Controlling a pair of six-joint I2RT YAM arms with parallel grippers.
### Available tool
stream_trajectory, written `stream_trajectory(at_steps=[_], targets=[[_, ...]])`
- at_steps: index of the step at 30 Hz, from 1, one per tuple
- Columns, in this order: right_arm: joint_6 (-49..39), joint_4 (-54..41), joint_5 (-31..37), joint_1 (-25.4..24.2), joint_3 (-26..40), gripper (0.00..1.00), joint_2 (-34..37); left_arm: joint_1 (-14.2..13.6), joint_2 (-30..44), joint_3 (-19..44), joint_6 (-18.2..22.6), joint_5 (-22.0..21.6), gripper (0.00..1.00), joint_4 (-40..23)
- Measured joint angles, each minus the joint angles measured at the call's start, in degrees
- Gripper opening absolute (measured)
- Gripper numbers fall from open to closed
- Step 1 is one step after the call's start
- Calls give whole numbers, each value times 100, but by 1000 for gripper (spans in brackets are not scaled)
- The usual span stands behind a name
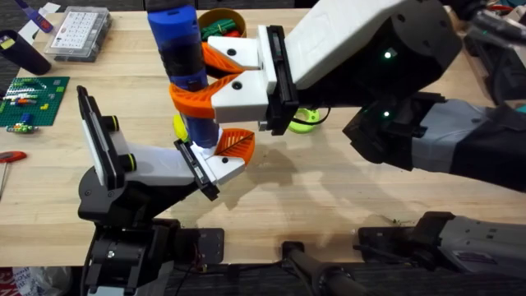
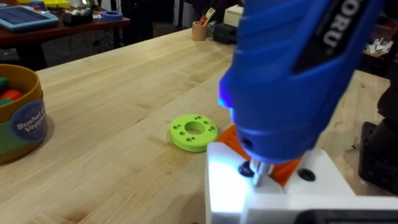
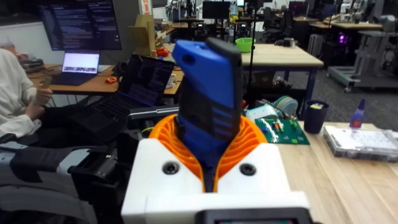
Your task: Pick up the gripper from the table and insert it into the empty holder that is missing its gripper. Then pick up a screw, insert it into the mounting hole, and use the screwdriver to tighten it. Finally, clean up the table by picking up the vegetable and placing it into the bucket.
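The blue screwdriver (image 1: 182,49) stands nearly upright, and my right gripper (image 1: 187,80) is shut on its body with orange fingers (image 1: 220,56). In the right wrist view the orange pads (image 3: 249,140) hug the screwdriver (image 3: 208,93). Its silvery tip (image 2: 259,175) presses at a dark screw (image 2: 246,168) in the white base block (image 2: 230,193) of the orange gripper (image 1: 236,144). That gripper sits on the holder (image 1: 160,168), the white head of my left arm with a black rail. The bucket (image 1: 223,18) stands behind the screwdriver and holds red and green pieces (image 2: 7,94). A small yellow thing (image 1: 178,126) peeks out beside the screwdriver.
A green ring with holes (image 2: 193,132) lies on the wood past the holder, under my right arm (image 1: 306,120). At the table's left are a clear parts box (image 1: 78,33), a green board (image 1: 29,99), a black cup (image 1: 20,53) and a red-handled screwdriver (image 1: 8,156).
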Motion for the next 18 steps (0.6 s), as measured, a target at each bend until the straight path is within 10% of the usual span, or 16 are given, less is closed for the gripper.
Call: stream_trajectory(at_steps=[18], targets=[[159,-75,-484,-20,358,47,85,0,-1,0,1,2,14,-2]])
